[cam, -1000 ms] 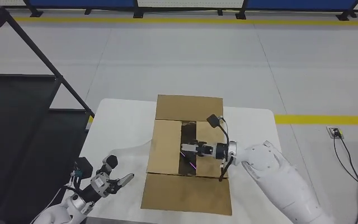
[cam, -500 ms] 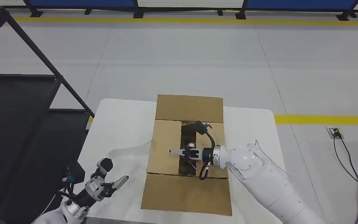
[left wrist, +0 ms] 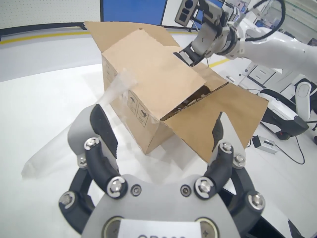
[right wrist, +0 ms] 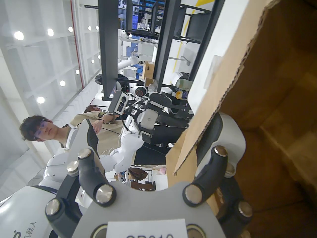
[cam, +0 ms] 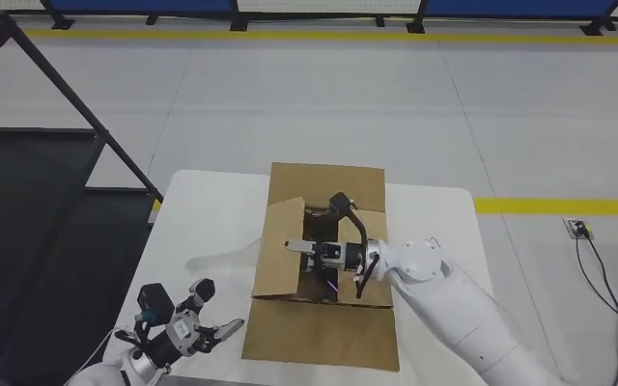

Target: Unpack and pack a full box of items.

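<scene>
Near worktop [cam: 208, 222] edge: left hand [cam: 216, 309] spread wide, holding nothing. Mid-worktop: cardboard box [cam: 323, 338], inner flap [cam: 278, 253] tilted up, right hand [cam: 294, 247] parted astride its free edge, not clamped. Looks light, stiff, corrugated; probably best pinched mid-edge and swung about the crease, likely tears if yanked.

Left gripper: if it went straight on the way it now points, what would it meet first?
Probably the brown cardboard box, at its near corner or the folded-out flap beside it. The open left gripper faces it across bare white table. Depth is hard to judge.
</scene>
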